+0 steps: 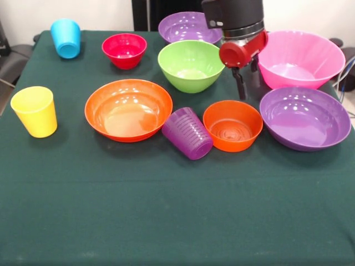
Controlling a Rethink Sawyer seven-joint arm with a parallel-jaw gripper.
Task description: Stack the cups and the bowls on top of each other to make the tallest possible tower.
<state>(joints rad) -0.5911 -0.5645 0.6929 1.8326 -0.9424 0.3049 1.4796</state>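
My gripper [244, 88] hangs low between the green bowl [191, 65] and the large pink bowl [300, 58], just behind the small orange bowl [232, 125], holding nothing. A purple cup [187, 133] lies on its side between the small orange bowl and the wide orange bowl [128, 109]. A yellow cup [34, 111] stands at the left and a blue cup [65, 37] at the back left. A small red bowl [124, 50] and one purple bowl [188, 26] sit at the back. Another purple bowl [305, 117] is at the right. Each piece rests singly on the cloth.
A dark green cloth [177, 210] covers the table, with a wide bare stretch at the front. Black cables and chair parts show past the table's left and right edges.
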